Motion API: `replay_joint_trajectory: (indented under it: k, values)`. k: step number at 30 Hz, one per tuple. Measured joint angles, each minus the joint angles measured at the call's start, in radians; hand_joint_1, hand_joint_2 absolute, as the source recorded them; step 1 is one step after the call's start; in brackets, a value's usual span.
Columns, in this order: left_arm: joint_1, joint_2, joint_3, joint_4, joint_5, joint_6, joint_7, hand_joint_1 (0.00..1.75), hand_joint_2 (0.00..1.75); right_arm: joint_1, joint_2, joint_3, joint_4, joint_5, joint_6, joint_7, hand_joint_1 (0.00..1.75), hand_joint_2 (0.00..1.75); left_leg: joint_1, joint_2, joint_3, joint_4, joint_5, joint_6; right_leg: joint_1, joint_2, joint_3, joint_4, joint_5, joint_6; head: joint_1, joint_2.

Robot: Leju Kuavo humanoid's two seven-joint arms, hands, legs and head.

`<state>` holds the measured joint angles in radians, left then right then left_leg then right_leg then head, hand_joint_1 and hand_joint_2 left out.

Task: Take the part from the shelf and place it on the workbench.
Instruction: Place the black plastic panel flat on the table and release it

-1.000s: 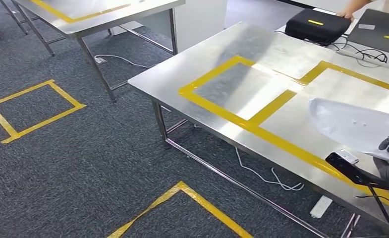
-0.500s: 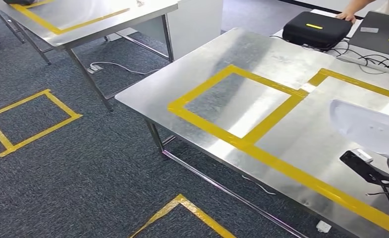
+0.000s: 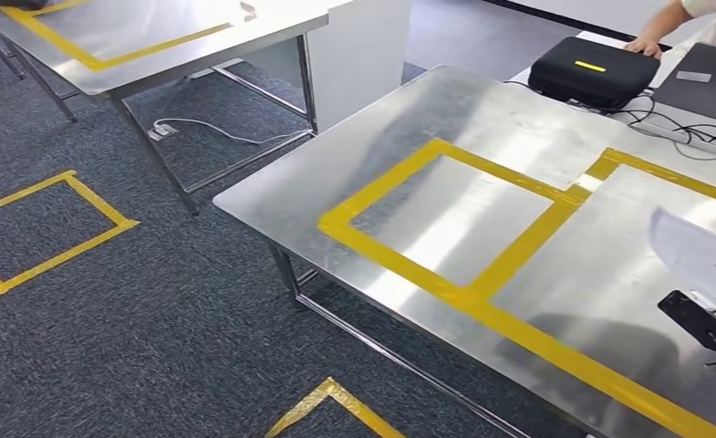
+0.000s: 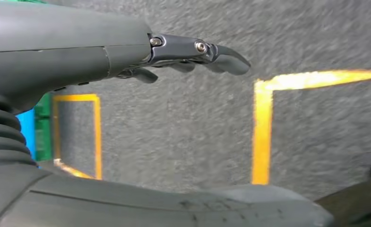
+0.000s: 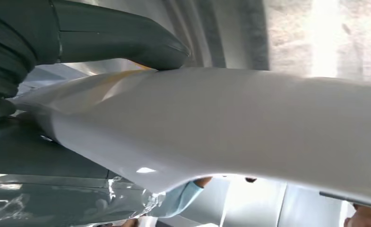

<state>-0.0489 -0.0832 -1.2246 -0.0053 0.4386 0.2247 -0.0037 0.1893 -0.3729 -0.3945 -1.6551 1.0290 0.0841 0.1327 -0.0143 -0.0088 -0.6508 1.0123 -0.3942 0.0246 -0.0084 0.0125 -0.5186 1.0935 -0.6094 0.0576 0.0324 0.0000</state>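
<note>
One white part (image 5: 230,123) in right hand (image 5: 79,42).

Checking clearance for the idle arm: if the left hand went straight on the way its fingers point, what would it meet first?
Probably nothing close: beyond the left hand lie grey carpet and yellow floor tape, though depth is unclear.

There were two steel counters (image 3: 399,137), one white part (image 3: 700,255), one black case (image 3: 591,68), and one person (image 3: 669,23).
</note>
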Motion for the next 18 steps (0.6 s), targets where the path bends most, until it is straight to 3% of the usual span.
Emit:
replay_joint_trajectory:
  k: [2, 3, 4, 5, 7, 9, 14, 18]
  values:
    - [-0.001, 0.001, 0.0, 0.0, 0.009, 0.009, -0.012, 0.0, 1.75, 0.0, 0.011, -0.019, 0.029, 0.001, 0.028, 0.003, 0.44, 0.44, -0.001, -0.001, 0.013, -0.001, -0.013, 0.006, -0.001, -0.003, -0.078, 0.132, -0.05, 0.005, 0.002, 0.0]
    - [0.0, 0.001, 0.0, 0.0, 0.012, 0.015, -0.014, 0.0, 1.75, 0.003, 0.018, -0.029, 0.046, 0.002, 0.041, 0.003, 0.0, 0.0, -0.001, -0.002, 0.02, -0.001, -0.019, 0.007, -0.001, -0.003, -0.116, 0.183, -0.058, 0.006, 0.002, 0.0]
    - [0.001, 0.001, 0.0, 0.0, 0.014, 0.02, -0.013, 0.0, 1.75, 0.006, 0.026, -0.039, 0.061, 0.004, 0.052, 0.002, 0.0, 0.0, -0.002, -0.003, 0.027, -0.001, -0.026, 0.008, -0.002, -0.003, -0.139, 0.199, -0.045, 0.007, 0.002, 0.0]
    - [0.002, 0.0, 0.0, 0.0, 0.016, 0.023, -0.008, 0.0, 1.75, 0.008, 0.032, -0.05, 0.074, 0.008, 0.063, 0.0, 0.0, 0.0, -0.002, -0.004, 0.035, -0.001, -0.032, 0.007, -0.002, -0.004, -0.144, 0.175, -0.01, 0.008, 0.002, 0.0]
    - [0.004, 0.0, 0.0, 0.0, 0.021, 0.025, 0.001, 0.0, 0.87, 0.007, 0.047, -0.075, 0.099, 0.018, 0.085, -0.003, 0.0, 0.0, -0.003, -0.004, 0.053, -0.001, -0.045, 0.002, -0.003, -0.005, -0.107, 0.05, 0.081, 0.009, 0.002, 0.0]
    - [0.003, 0.0, 0.0, 0.0, 0.022, 0.022, 0.004, 0.0, 0.0, 0.004, 0.064, -0.101, 0.123, 0.026, 0.102, -0.008, 0.0, 0.0, -0.006, -0.007, 0.063, 0.002, -0.055, -0.006, -0.003, -0.005, -0.069, -0.041, 0.13, 0.002, 0.001, 0.0]
    - [0.005, 0.002, 0.0, 0.0, 0.023, 0.023, 0.012, 0.0, 0.0, -0.007, 0.091, -0.148, 0.142, 0.036, 0.115, -0.019, 0.0, 0.0, -0.01, -0.007, 0.069, -0.002, -0.055, 0.014, 0.0, 0.003, -0.06, -0.059, 0.137, -0.006, -0.001, 0.0]
    - [0.004, 0.0, 0.0, 0.0, 0.028, 0.022, 0.014, 0.0, 0.0, -0.011, 0.102, -0.159, 0.133, 0.037, 0.132, -0.018, 0.0, 0.0, -0.009, -0.006, 0.072, -0.01, -0.053, 0.005, 0.003, 0.002, -0.06, -0.059, 0.133, -0.016, 0.0, 0.0]
